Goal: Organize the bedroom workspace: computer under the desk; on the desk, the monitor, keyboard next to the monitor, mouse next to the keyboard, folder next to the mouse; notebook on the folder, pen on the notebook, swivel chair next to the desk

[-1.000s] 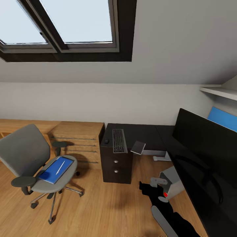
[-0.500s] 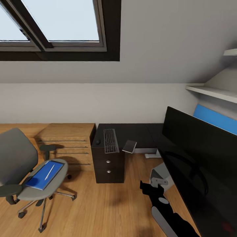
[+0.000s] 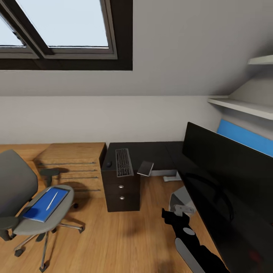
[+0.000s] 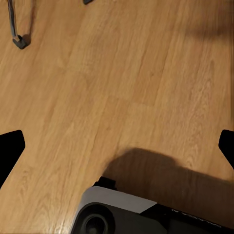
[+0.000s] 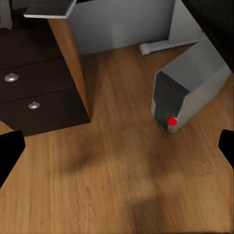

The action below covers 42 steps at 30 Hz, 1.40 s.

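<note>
Attic bedroom, mid-task: the robot faces the L-shaped desk (image 3: 159,151) from the open floor (image 3: 113,235), with neither gripper holding anything. In the left wrist view the left gripper (image 4: 117,146) hangs over bare floorboards, its fingertips (image 4: 9,146) wide apart at the picture's edges. In the right wrist view the right gripper (image 5: 117,146) is likewise spread, looking down on the computer (image 5: 187,90), which stands on the floor beneath the desk's edge, red light facing out.

On the desk, the monitor (image 3: 227,170) stands along the near wing, and the keyboard (image 3: 123,162) lies on the far wing above the drawer unit (image 3: 121,193), with the mouse (image 3: 109,164) just beside it. The notebook (image 3: 145,168) sits at the desktop's front edge, partly overhanging. The chair (image 3: 26,197) stands well apart from the desk, beside the wooden shelving (image 3: 72,163); the folder (image 3: 45,203) lies on its seat with the pen (image 3: 52,200) resting on top.

The step in hand appears to be a turn away from the chair toward the desk. Picking up the folder well likely means stopping square to the seat, taking the pen off first or keeping the folder level so the pen cannot roll away, and gripping the folder at an exposed edge. The castors may let the chair drift if pushed.
</note>
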Tool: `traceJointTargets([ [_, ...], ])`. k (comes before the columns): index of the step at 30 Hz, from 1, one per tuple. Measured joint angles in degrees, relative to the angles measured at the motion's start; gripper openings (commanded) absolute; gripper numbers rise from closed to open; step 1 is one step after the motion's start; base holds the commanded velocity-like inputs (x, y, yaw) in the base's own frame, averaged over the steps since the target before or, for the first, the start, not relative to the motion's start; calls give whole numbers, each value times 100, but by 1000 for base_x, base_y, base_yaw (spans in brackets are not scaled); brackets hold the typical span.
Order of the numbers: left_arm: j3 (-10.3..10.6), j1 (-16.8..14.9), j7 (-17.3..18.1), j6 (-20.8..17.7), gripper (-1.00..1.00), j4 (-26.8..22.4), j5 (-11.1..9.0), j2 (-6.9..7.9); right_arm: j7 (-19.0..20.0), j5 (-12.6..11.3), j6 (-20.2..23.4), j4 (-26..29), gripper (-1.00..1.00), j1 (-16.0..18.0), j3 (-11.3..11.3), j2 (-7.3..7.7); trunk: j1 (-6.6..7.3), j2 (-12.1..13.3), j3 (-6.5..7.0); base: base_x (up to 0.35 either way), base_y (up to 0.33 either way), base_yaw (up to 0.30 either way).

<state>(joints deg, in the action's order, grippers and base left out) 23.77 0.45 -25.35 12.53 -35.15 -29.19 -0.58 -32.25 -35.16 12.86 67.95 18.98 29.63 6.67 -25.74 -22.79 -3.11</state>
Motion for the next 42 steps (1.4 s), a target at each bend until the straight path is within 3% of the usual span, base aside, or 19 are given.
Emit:
traceJointTargets([
  [8, 0, 0, 0, -1, 100, 0, 0, 0, 0, -1, -15, -35, 100, 0, -4, 1, 0, 0, 0, 0, 0, -291],
  [18, 0, 0, 1, -2, 100, 0, 0, 0, -5, -11, -417, -220, 100, 0, -10, 0, 0, 0, 0, 0, 0, -298],
  [22, 0, 0, 1, -2, 100, 0, 0, 0, -8, -19, -467, -235, 100, 0, -137, 3, 0, 0, 0, 0, 0, -298],
  [26, 0, 0, 2, -2, 100, 0, 0, 0, 3, -29, -487, -413, 100, 1, -606, -5, 0, 0, 0, 0, 0, -298],
  [27, 0, 0, 0, -2, 100, -1, 0, 0, 11, -33, -490, -555, 100, 2, -1005, -19, 0, 0, 0, 0, 0, -298],
  [31, 0, 0, 0, -2, 100, 0, 2, 0, 17, -60, -501, -745, 100, 2, -1517, -56, 0, 0, 0, 0, 0, -298],
  [33, 0, 0, 0, -2, 100, 0, 1, 0, 17, -64, -506, -766, 100, 2, -1608, -62, 0, 0, 0, 0, 0, -298],
  [37, 0, 0, 0, -2, 100, 0, 6, 0, 10, -73, -694, -872, 100, 2, -2070, -66, 0, 0, 0, 0, 0, -298],
  [42, 0, 0, 0, -2, 100, 1, 9, 6, 9, -169, -729, -931, 100, 3, -2263, -67, 0, 0, -1, 0, 0, -294],
])
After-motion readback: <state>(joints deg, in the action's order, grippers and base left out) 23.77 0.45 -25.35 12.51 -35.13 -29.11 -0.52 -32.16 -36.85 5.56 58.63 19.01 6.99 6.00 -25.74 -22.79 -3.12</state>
